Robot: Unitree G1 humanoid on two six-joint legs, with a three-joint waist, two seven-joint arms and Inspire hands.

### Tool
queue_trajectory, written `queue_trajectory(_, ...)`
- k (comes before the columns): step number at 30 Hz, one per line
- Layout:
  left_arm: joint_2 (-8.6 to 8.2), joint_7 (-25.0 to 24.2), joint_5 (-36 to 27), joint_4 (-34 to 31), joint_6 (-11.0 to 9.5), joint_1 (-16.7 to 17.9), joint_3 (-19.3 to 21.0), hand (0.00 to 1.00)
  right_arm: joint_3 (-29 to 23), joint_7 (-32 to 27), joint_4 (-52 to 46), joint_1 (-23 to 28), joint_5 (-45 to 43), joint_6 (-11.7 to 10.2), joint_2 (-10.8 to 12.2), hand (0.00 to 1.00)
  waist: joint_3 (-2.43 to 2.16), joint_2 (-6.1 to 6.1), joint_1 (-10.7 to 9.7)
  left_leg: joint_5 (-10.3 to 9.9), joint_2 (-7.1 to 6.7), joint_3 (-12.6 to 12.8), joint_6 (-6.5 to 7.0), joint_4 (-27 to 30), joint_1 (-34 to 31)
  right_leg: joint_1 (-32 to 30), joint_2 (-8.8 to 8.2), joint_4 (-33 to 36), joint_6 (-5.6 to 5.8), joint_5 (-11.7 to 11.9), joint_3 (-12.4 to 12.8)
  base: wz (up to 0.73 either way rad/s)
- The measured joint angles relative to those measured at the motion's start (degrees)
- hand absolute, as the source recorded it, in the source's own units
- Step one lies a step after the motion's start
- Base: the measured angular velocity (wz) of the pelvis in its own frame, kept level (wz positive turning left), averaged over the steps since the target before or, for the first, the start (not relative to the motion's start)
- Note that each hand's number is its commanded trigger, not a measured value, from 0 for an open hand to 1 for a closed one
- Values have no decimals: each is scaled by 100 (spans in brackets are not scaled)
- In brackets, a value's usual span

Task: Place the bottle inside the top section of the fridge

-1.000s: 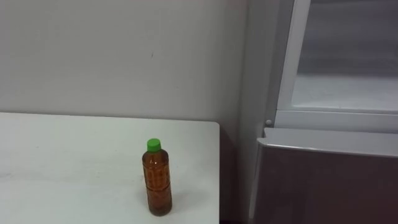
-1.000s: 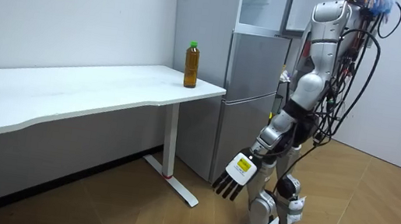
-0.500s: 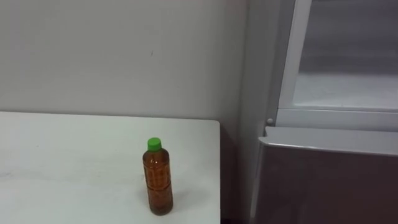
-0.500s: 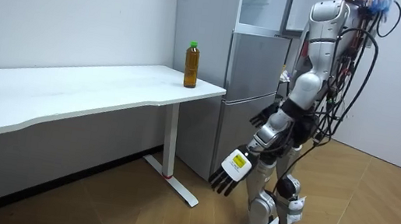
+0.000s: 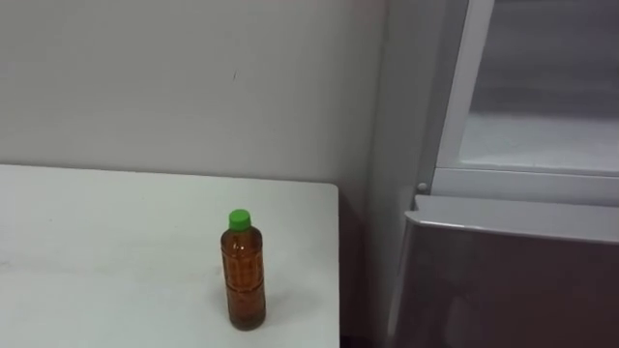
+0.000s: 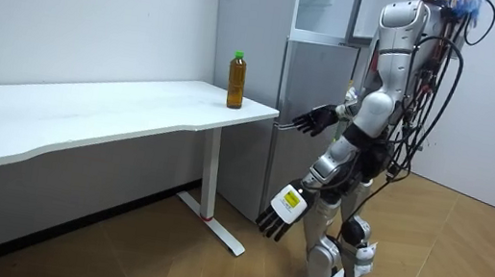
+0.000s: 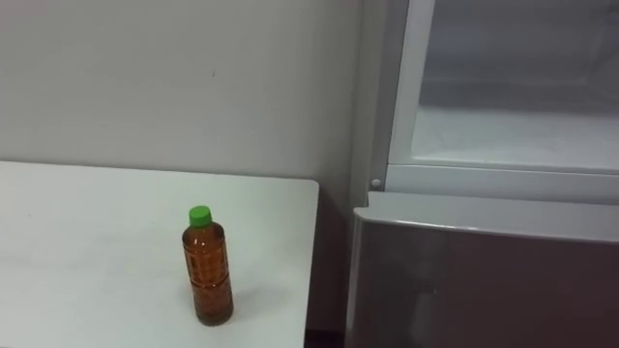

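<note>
In the left eye view I am watching the bottle [image 5: 245, 271] standing upright near the table's [image 5: 116, 242] right edge, with the upper fridge [image 5: 522, 184] looking open beside it. In the room view the right hand [image 6: 313, 121] is reaching forward, fingers spread and empty. The left hand [image 6: 281, 211] is hanging low, fingers straight, holding nothing. I am worrying that a hasty sideways reach could knock the bottle off that edge.

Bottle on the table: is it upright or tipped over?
Upright. The bottle stands on its base on the table, near the edge towards the fridge, with its green cap on top.
</note>
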Motion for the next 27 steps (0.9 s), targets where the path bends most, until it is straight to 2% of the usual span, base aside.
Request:
queue_trajectory(4, 26, -28, -31, -96, 25, -3, -173, 0, 14, 42, -603, 2, 30, 218, -13, 0, -4, 33, 10, -8, 13, 43, 12, 50, -68, -78, -3, 50, 1, 1, 22, -4)
queue_trajectory(6, 18, -92, -64, -103, 24, -5, -193, 0, 15, 180, -1048, 8, 29, 308, -28, 0, 11, 81, 35, -5, 17, 71, 16, 49, -92, -148, -1, 98, -1, 3, 131, -16)
queue_trajectory(13, 39, -251, -74, -88, 24, -12, -193, 0, 16, 282, -1637, 7, 49, 366, -32, 0, 7, 117, 35, 4, 17, 145, 29, 31, -68, -149, 2, 100, 1, 21, 159, -3)
queue_trajectory(20, 90, -352, -124, 11, 22, -47, -197, 0, 17, 442, -2315, -43, 183, 367, -48, 0, -12, 76, 47, 8, 23, 143, 35, 13, -45, -138, -1, 103, 4, 26, 168, 0)
queue_trajectory(27, 97, -210, -192, 61, 21, -50, -207, 0, 37, 474, -2347, -197, 276, 367, -49, 0, 1, 25, 69, 11, 35, 159, 38, 3, -48, -160, 2, 102, 6, 40, 183, -1)
